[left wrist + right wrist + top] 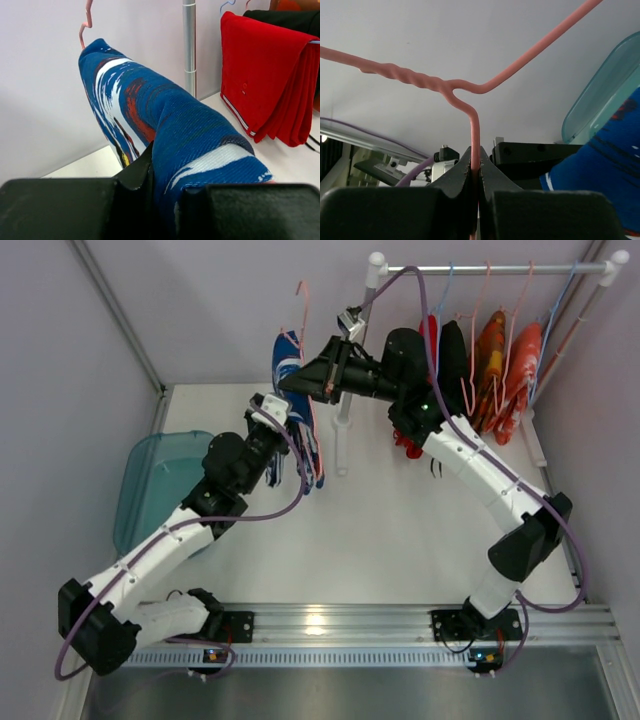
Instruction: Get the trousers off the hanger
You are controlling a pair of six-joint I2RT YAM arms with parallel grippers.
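White walls enclose a pale table (400, 530). Above it the right gripper (476, 167) is clamped on the hanger (475, 135), and the left gripper (166, 181) pinches the trousers (175, 125) draped over it. Both grasps look set, so next the left arm should draw the cloth off while the right steadies the wire.

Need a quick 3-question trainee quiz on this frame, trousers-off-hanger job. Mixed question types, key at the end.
1. True or false: the fingers of the right gripper are shut on the wire of the hanger.
2. What is pinched between the fingers of the left gripper? A) the trousers B) the red garment C) a light-blue hanger
3. Yes or no: is the hanger's hook on the rail?
Key: 1 true; 2 A; 3 no, the hook is in the air to the left of the rail.
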